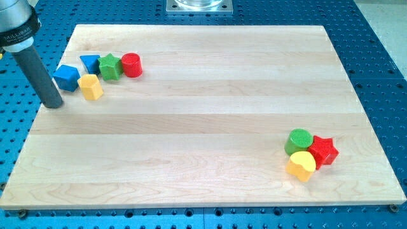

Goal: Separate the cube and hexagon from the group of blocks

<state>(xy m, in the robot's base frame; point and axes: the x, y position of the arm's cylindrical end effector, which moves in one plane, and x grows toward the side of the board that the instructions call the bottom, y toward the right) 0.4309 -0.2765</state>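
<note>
A group of blocks lies at the view's upper left. In it are a blue cube (pixel 66 77), a yellow hexagon (pixel 91 86), a blue triangle (pixel 90 62), a green star (pixel 110 66) and a red cylinder (pixel 131 64). The cube touches the hexagon's left side. My tip (pixel 53 104) rests on the board just left of and below the blue cube, a small gap away from it. The dark rod rises from it to the view's top left corner.
A second cluster sits at the view's lower right: a green cylinder (pixel 299 140), a red star (pixel 323 150) and a yellow heart (pixel 301 165). The wooden board (pixel 203 121) lies on a blue perforated table. A metal base plate (pixel 200 6) shows at the view's top.
</note>
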